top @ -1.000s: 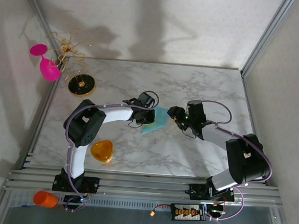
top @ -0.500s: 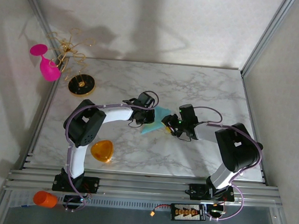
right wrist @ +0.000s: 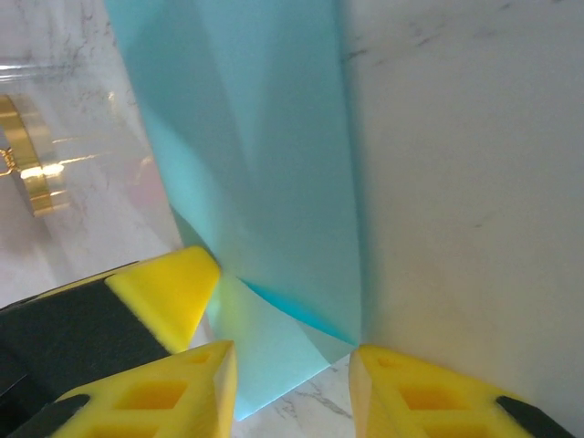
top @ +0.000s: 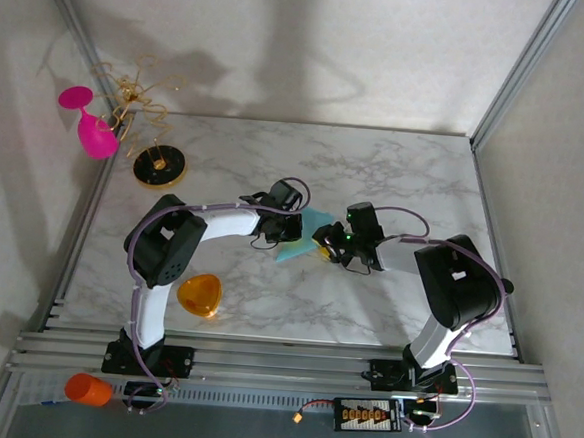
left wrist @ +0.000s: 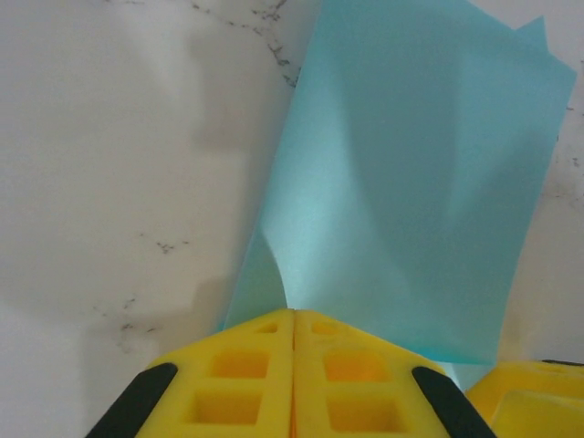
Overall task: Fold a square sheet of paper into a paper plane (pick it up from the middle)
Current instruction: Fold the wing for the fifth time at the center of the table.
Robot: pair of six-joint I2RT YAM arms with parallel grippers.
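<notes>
Left gripper [left wrist: 292,315] pinches the sheet [left wrist: 411,182]; right wrist shows right gripper [right wrist: 292,356] seemingly parted astride its corner

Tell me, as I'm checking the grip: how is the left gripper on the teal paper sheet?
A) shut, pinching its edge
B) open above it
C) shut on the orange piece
A: the left gripper has its jaws together, the teal paper sheet pinched between them.

Paper partly out of sight
From overhead, the left gripper [top: 291,231] and right gripper [top: 322,243] cover part of the square sheet of paper [top: 310,224]. The left wrist view loses its near edge between the yellow fingers [left wrist: 239,367]; the right wrist view cuts off its far end, and a blurred gold object [right wrist: 27,164] at the left edge.
</notes>
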